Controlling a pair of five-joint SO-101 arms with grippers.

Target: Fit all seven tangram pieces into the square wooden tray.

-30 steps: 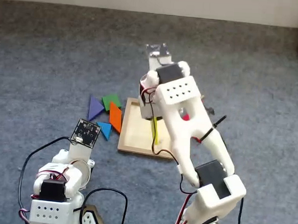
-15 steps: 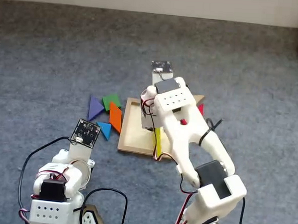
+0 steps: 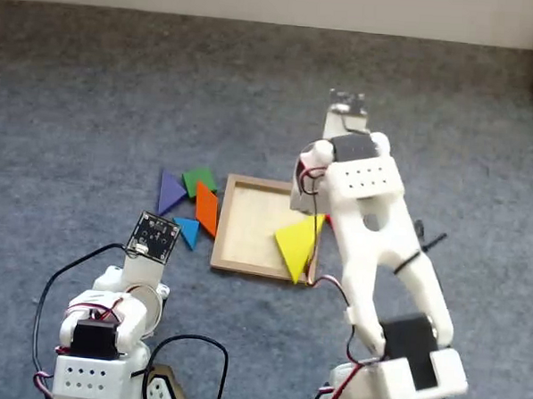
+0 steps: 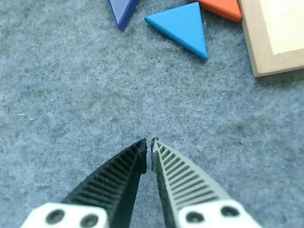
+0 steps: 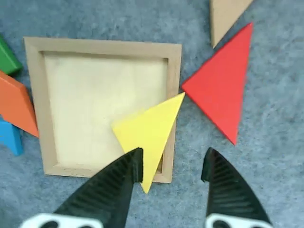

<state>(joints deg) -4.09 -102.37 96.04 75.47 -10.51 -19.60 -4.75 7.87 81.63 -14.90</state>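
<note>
Drawn back, the right gripper [image 5: 173,164] gapes, leaving the yellow triangle [image 5: 149,129] straddling the rim of the tray [image 5: 174,71]. Best nudge it flat inside. The left gripper [image 4: 148,146] is clenched, empty.

Can't make out any readable text, numbers, labels or signs here, not on the wooden tray [image 3: 222,226] or any of the tangram pieces [image 3: 206,211].

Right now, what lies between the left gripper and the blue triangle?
Nothing but bare grey carpet lies between the left gripper and the blue triangle, as the left wrist view shows.
</note>
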